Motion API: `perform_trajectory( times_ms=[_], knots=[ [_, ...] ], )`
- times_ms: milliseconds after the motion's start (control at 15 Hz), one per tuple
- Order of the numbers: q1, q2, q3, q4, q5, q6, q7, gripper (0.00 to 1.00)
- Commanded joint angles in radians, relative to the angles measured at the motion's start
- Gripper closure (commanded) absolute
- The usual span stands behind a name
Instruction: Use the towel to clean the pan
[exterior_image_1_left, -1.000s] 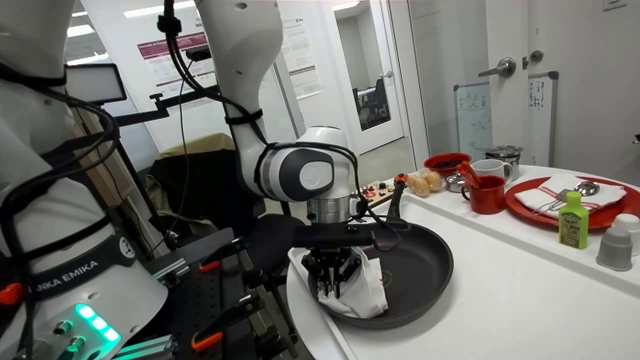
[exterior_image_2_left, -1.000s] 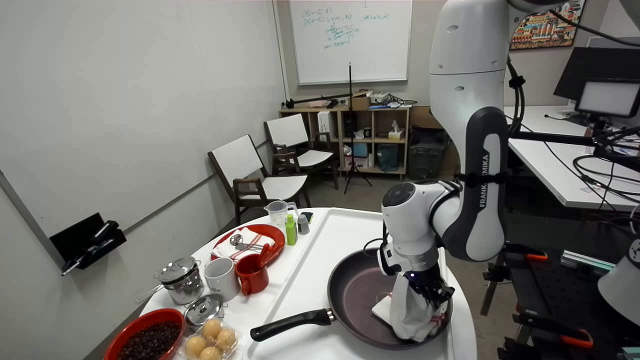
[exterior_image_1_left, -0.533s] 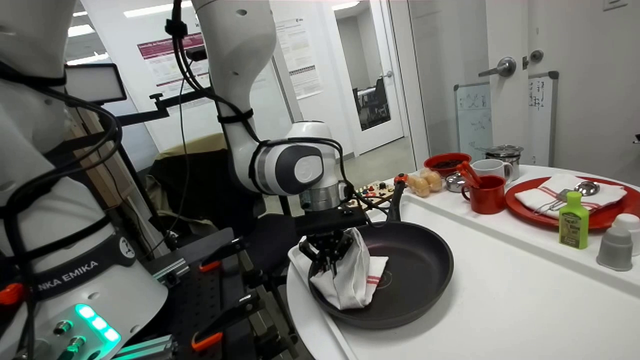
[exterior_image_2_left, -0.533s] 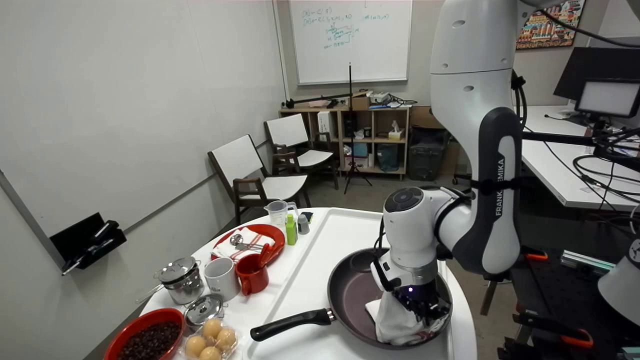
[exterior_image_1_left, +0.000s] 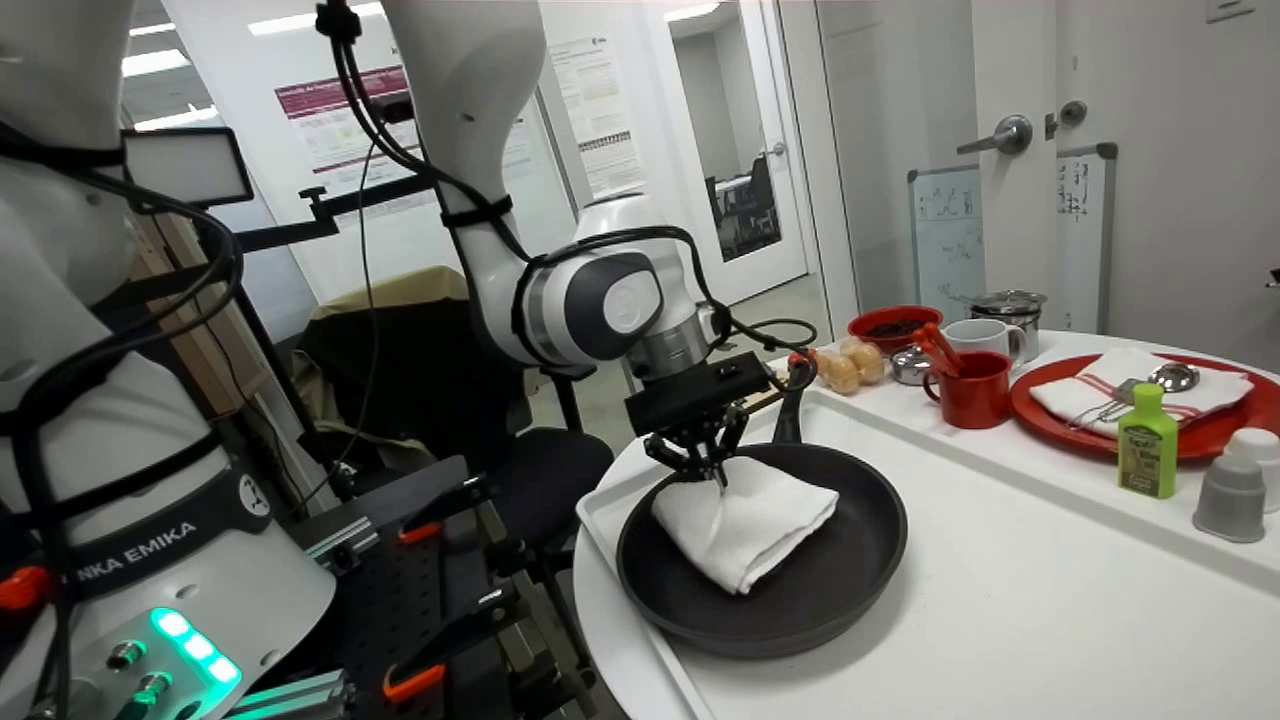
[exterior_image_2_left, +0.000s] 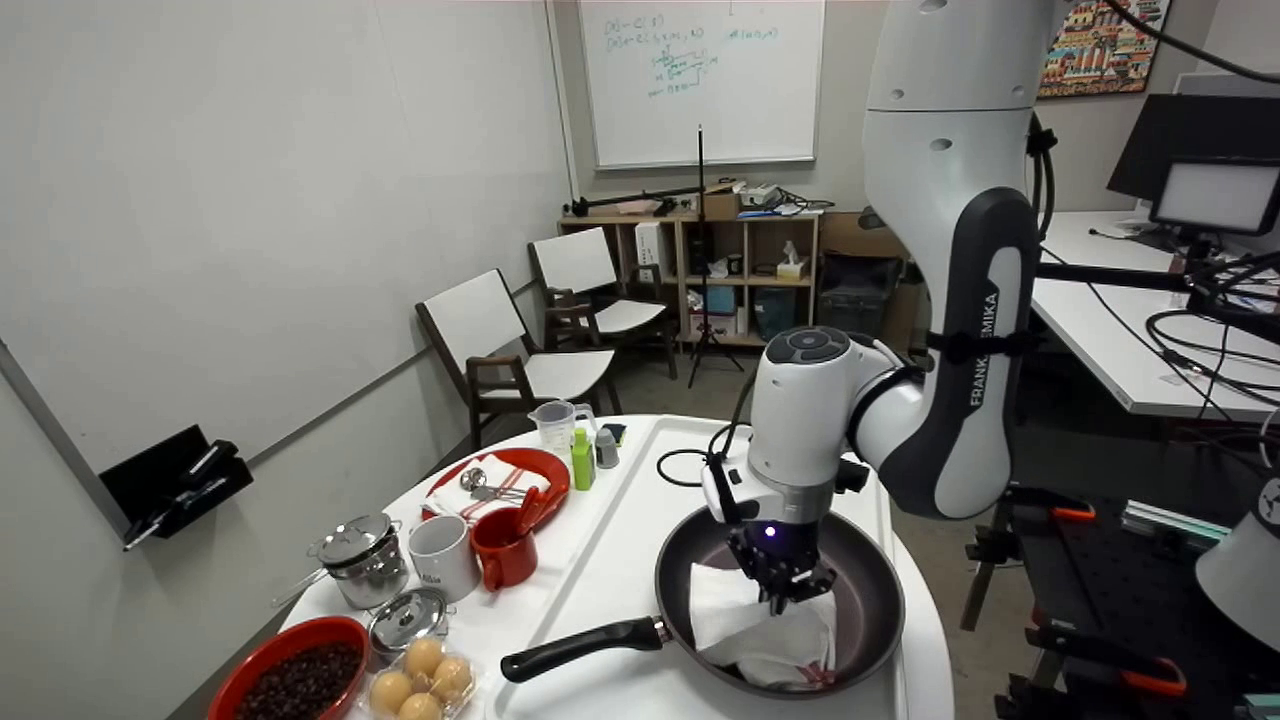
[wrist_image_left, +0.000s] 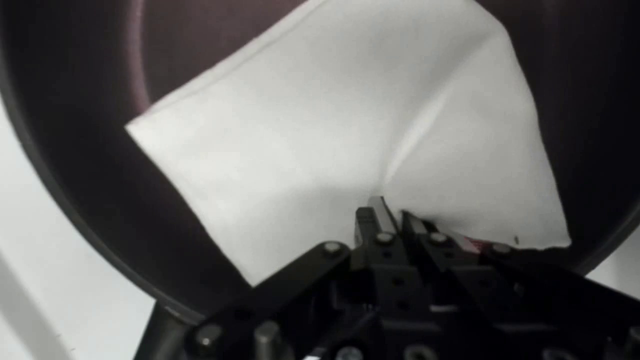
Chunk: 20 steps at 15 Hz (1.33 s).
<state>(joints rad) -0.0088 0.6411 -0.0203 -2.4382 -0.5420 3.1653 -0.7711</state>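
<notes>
The black pan (exterior_image_1_left: 850, 570) rests on the white table with its handle (exterior_image_2_left: 590, 648) reaching out to one side. Inside it the white towel (exterior_image_1_left: 745, 520) lies folded, spread over part of the pan floor, with a crease running to where it is pinched. My gripper (wrist_image_left: 392, 207) is shut on the towel, its two fingers close together at the cloth. In both exterior views the gripper (exterior_image_2_left: 780, 603) points down into the pan, the wrist tilted. A bit of red stripe on the towel shows beside the fingers in the wrist view; the pinched fold itself is mostly hidden.
A white tray edge (exterior_image_1_left: 950, 470) runs along the table. Beyond it stand a red mug (exterior_image_1_left: 975, 390), a red plate (exterior_image_1_left: 1040, 400) with cloth and utensils, a green bottle (exterior_image_1_left: 1147, 445), a grey shaker (exterior_image_1_left: 1230, 500), eggs (exterior_image_2_left: 422, 660) and a red bowl (exterior_image_2_left: 240, 685).
My gripper has swept from the pan's robot side towards the handle, dragging the towel along. The towel now lies flatter and the wrist has tilted. The pan has stayed in place.
</notes>
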Motion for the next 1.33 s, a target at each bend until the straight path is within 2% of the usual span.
perform_trajectory(
  times_ms=[0,400,800,1000,1267],
  knots=[
    [-0.003,-0.01,-0.019,0.027,0.009,0.034,0.005,0.99],
    [-0.04,0.017,0.02,0.057,0.022,0.002,0.006,0.99],
    [-0.088,0.11,0.095,0.22,0.142,-0.16,0.08,0.99],
    [-0.08,0.166,0.084,0.32,0.183,-0.22,0.116,0.99],
    [-0.068,0.231,0.046,0.42,0.19,-0.237,0.174,0.99]
  ],
)
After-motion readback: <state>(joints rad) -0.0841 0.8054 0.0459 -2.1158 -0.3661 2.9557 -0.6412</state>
